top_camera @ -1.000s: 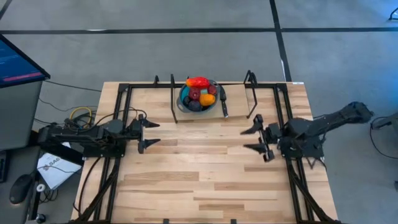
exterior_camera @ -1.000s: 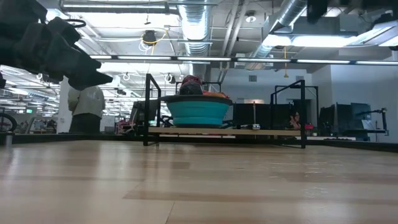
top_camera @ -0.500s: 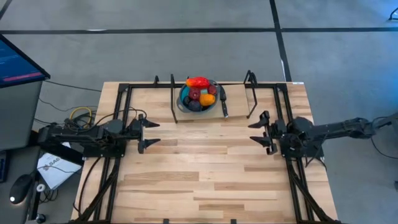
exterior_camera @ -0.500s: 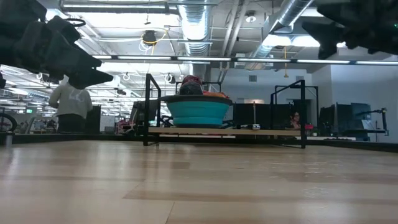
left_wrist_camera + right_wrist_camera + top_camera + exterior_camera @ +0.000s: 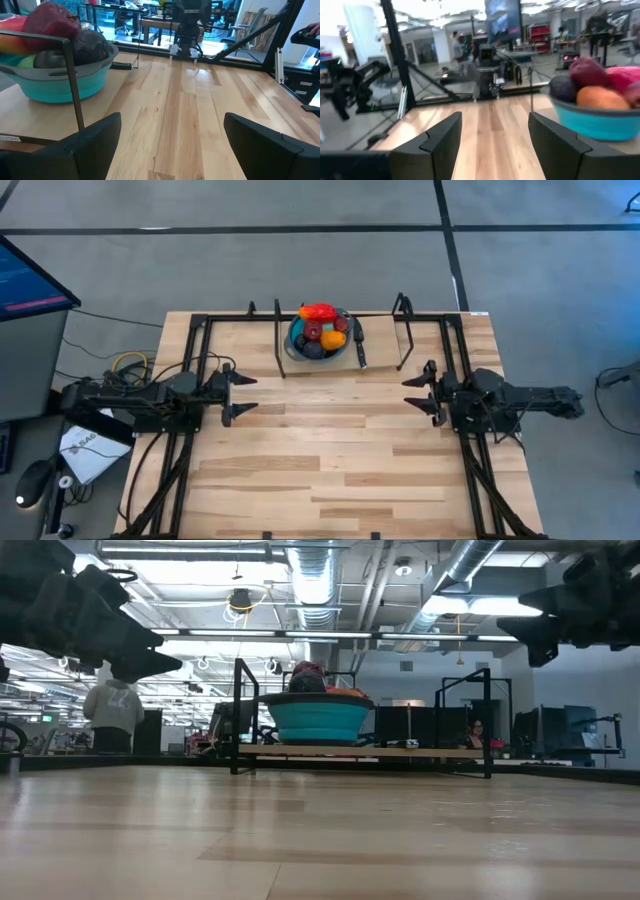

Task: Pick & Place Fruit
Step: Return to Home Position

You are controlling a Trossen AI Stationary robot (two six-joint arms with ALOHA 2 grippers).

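Found bare wood across the middle and near half of the table (image 5: 330,460). Noted left gripper (image 5: 245,394) and right gripper (image 5: 410,393) facing each other from opposite sides, fingers spread, well apart. Recorded obstructions at far edge: shelf (image 5: 385,340) with black uprights (image 5: 279,340), blue bowl (image 5: 296,348) heaped with fruit (image 5: 320,320), knife (image 5: 358,348) just beside.

Little can be read here. On the floor beside my left arm (image 5: 130,402), a white sheet (image 5: 85,450) carries dark letters that look like "SAG"; the rest is too small. The monitor (image 5: 30,280) past the tabletop's (image 5: 330,460) left edge shows unreadable lines. A white label (image 5: 10,137) on the shelf's (image 5: 35,120) front edge bears unreadable print.
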